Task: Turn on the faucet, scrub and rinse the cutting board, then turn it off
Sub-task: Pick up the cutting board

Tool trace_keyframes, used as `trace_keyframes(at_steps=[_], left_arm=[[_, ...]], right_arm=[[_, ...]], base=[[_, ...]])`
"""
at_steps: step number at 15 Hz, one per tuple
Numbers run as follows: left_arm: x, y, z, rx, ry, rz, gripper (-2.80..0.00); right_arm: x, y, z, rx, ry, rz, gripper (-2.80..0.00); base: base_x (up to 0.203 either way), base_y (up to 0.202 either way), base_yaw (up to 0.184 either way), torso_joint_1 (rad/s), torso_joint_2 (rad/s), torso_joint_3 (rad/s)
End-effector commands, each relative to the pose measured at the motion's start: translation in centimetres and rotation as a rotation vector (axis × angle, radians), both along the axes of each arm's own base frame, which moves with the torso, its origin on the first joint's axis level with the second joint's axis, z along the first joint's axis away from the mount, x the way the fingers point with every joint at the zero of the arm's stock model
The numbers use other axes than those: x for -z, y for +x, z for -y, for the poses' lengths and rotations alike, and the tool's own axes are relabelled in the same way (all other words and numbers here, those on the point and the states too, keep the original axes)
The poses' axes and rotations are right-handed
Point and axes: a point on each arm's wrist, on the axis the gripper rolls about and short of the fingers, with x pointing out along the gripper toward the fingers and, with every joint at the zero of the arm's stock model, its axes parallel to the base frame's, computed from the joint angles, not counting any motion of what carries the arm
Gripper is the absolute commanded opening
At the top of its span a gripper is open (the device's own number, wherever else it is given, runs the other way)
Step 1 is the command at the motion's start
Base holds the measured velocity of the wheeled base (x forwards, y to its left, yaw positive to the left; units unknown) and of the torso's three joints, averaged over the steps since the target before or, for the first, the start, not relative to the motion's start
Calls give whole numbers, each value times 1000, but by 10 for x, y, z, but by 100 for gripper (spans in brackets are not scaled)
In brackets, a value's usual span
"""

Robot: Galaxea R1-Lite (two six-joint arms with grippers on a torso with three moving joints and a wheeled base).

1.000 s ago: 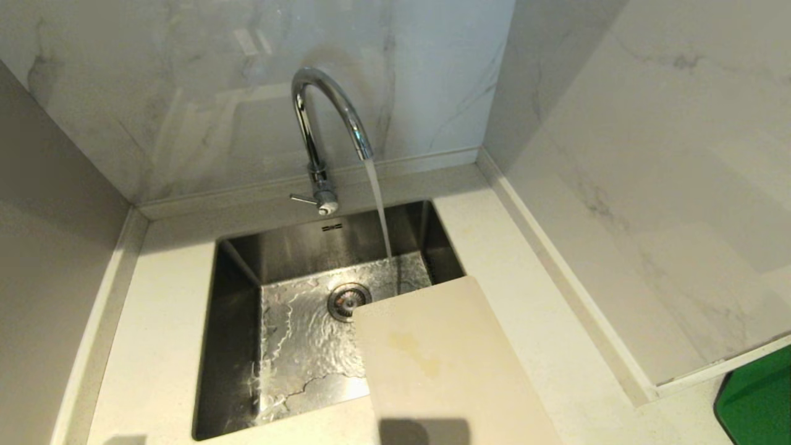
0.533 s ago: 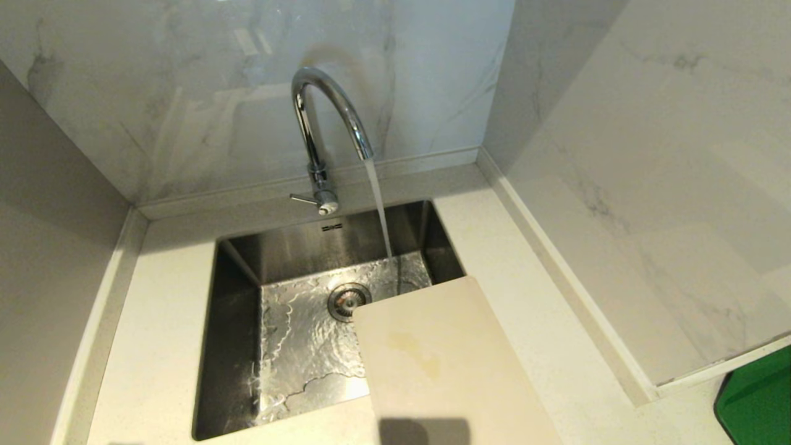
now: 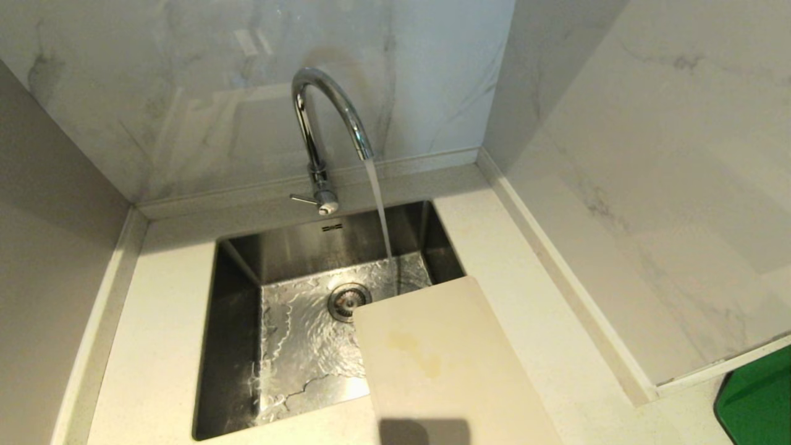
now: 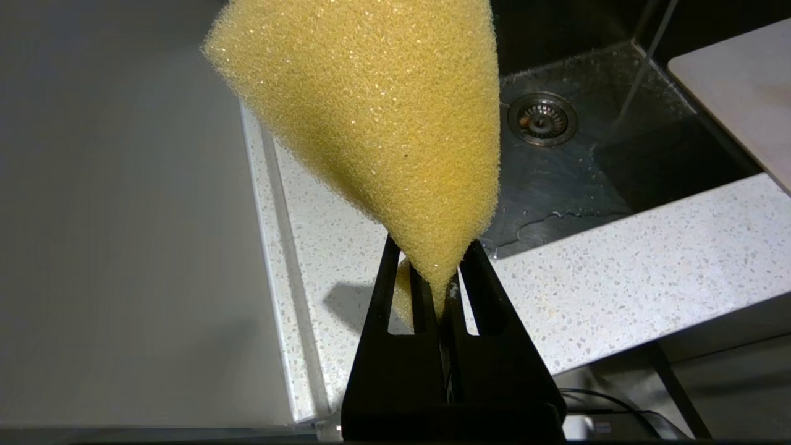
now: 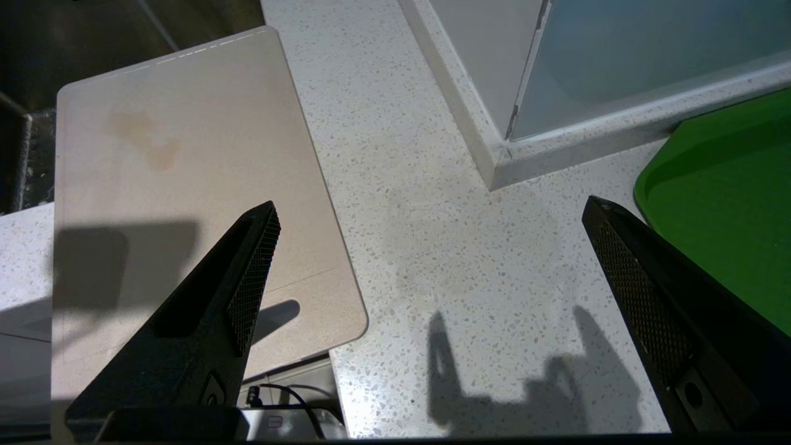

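No legible text, label, brand name, number or sign is found in any of the views. A small dark mark is seen on the back wall of the brushed stainless-steel sink basin (image 3: pixel 290 247), just below the tall chrome gooseneck faucet (image 3: pixel 324 133), but it is too small to be read. Nothing printed is seen on the cream-beige rectangular plastic cutting board (image 5: pixel 185 185).
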Motion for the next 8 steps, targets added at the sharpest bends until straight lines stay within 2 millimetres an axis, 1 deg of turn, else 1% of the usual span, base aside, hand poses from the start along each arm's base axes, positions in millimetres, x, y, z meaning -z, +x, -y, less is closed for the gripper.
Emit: trace_keyframes(at_steps=[1,8], left_arm=[[1,-1,0,-7,0,7,-280],[0,-1,0,-8,-11,8,-280]], right_arm=[[0,0,0,0,1,0,0],[0,0,0,0,1,0,0]], base=[[0,0,0,0,0,0],[0,0,0,0,0,0]])
